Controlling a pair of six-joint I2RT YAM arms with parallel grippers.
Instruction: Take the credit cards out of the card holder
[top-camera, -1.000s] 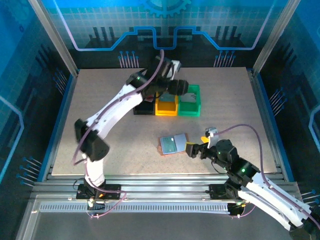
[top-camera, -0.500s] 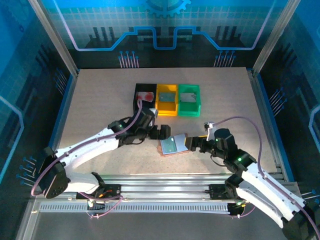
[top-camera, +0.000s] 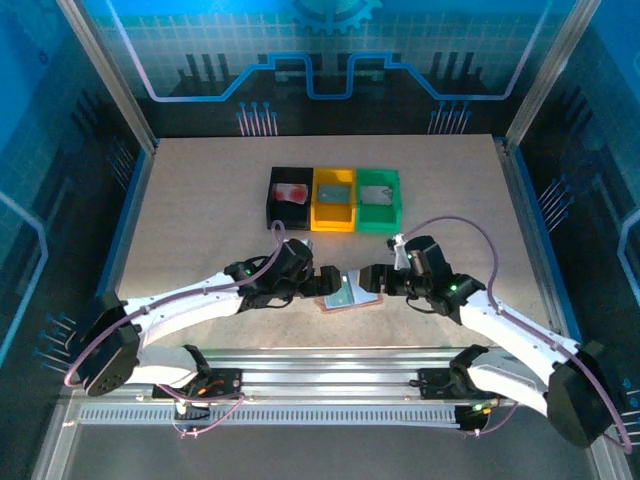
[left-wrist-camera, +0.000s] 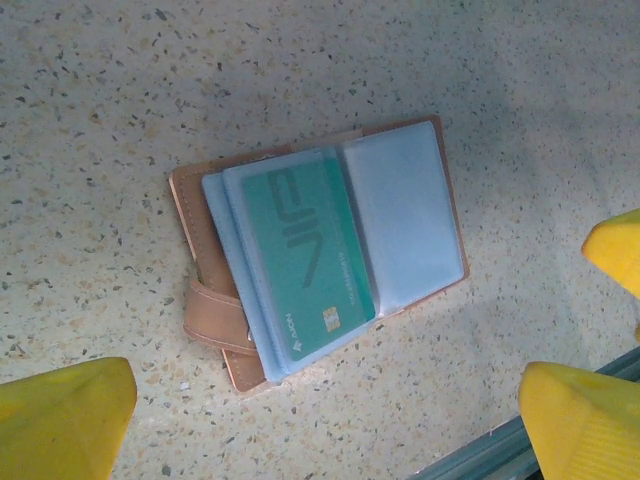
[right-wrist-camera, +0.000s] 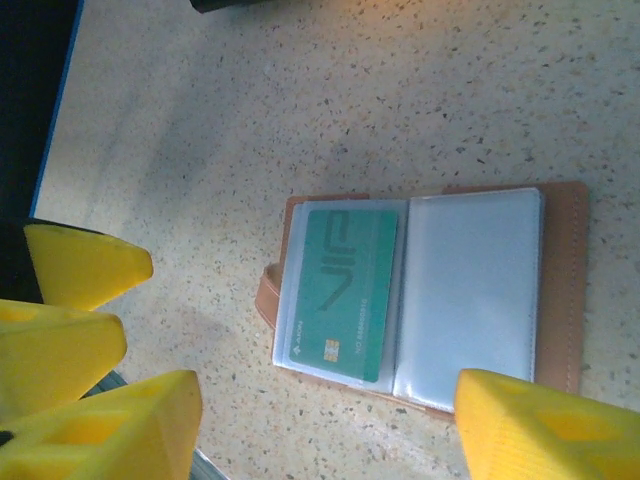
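The salmon-pink card holder (top-camera: 352, 294) lies open on the table, its grey-blue sleeves facing up. A teal-green credit card (left-wrist-camera: 305, 255) sits in its left sleeve (right-wrist-camera: 345, 290); the other sleeve (left-wrist-camera: 405, 225) looks empty. A red credit card (top-camera: 292, 192) lies in the black bin. My left gripper (top-camera: 327, 280) hovers open at the holder's left edge, its fingers (left-wrist-camera: 60, 415) wide apart. From the right, my right gripper (top-camera: 373, 279) faces the holder (right-wrist-camera: 565, 290), also open, with one finger (right-wrist-camera: 545, 430) over the holder's near corner. Neither gripper holds anything.
The black bin (top-camera: 272, 205), the yellow bin (top-camera: 333, 219) and the green bin (top-camera: 378, 223) stand in a row behind the holder. The green bin holds a pale flat item. The metal rail (top-camera: 320, 360) at the table's front edge runs close below both grippers.
My left arm swung from over the bins down to the holder's left side, uncovering the red card in the black bin. My right gripper moved left and forward up to the holder.
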